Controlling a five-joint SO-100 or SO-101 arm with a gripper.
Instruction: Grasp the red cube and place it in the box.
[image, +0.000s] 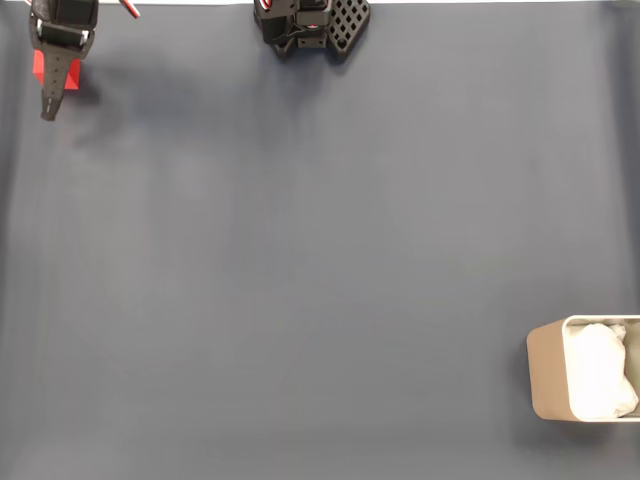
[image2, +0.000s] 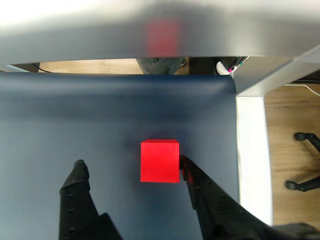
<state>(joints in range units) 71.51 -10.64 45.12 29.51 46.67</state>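
The black two-finger gripper (image2: 132, 165) is spread open, its right finger touching the small matte red cube (image2: 159, 161); off-centre closure could nudge it aside, toward the mat's edge.

A small, bright red matte cube (image2: 159, 161) sits flat on the dark blue-grey bench in the wrist view, its plain top face square to the camera. In the fixed view the cube (image: 71, 78) lies at the far upper left corner, partly hidden. The beige-tan rectangular box with rounded corners (image: 547, 372) stands upright at the lower right edge, well apart, holding wrinkly white padding.
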